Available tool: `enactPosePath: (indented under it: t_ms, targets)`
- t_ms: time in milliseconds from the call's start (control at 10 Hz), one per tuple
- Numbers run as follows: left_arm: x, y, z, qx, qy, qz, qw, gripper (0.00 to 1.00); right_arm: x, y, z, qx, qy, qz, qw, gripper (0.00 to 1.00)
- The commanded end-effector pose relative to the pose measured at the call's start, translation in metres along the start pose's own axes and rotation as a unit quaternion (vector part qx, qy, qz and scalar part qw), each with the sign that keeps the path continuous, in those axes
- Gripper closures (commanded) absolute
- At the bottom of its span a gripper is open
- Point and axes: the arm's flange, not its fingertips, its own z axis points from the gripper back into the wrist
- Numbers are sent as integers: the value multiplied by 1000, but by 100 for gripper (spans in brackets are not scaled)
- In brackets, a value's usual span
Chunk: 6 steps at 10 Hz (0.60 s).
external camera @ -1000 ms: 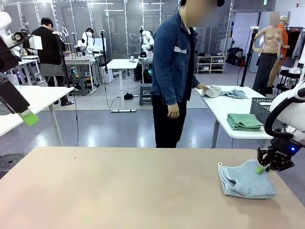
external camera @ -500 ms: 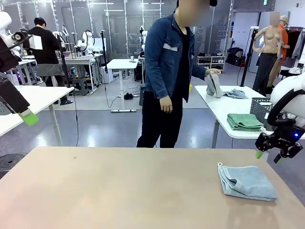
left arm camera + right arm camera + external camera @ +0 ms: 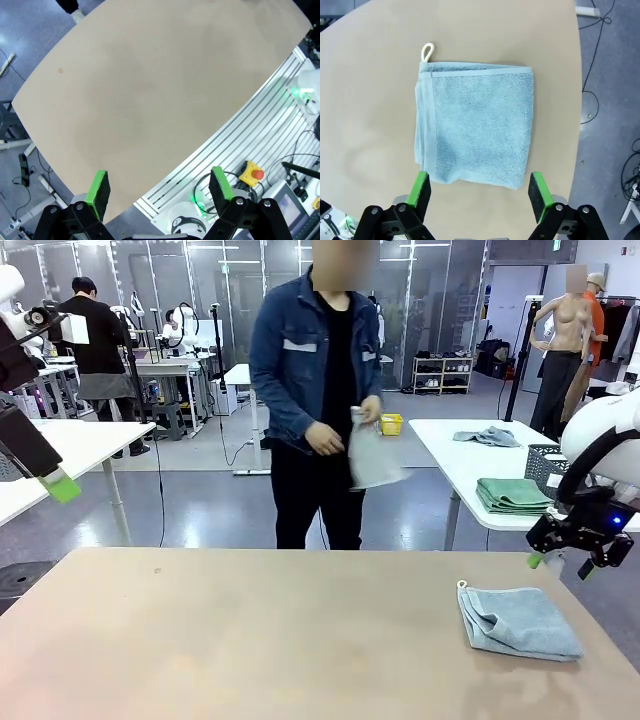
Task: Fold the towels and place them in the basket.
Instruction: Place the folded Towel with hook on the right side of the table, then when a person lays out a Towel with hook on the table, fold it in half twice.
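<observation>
A light blue-grey towel (image 3: 520,622) lies folded at the right end of the tan table (image 3: 250,640), its cord loop (image 3: 427,50) at one corner. My right gripper (image 3: 560,566) hangs open just above the towel's far right side. In the right wrist view its fingers (image 3: 479,190) straddle the towel (image 3: 475,130) from above and touch nothing. The left gripper (image 3: 55,480) is raised at the far left, open and empty (image 3: 160,186) over the table's edge. A person across the table holds a pale towel (image 3: 375,455) in both hands. The dark mesh basket (image 3: 548,468) stands on a white side table.
Folded green cloths (image 3: 512,495) and a crumpled grey cloth (image 3: 487,436) lie on the white side table (image 3: 450,455) beside the basket. The person stands at the middle of the far edge. Aluminium rails and an emergency stop button (image 3: 252,173) sit below my near edge.
My right gripper has let go of the blue-grey towel, opened and risen. The person picked a pale towel off the side table and stepped left to face my table.
</observation>
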Motion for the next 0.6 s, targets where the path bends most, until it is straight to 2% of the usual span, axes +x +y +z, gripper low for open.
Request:
enactPosePath:
  t_ms: [0,500]
  targets:
    - [-1,0,1,-2,3,-9,1000,0,4,-3,1,2,-2,-2,1000,2]
    - [-1,0,1,-2,3,-9,1000,0,4,-3,1,2,-2,-2,1000,2]
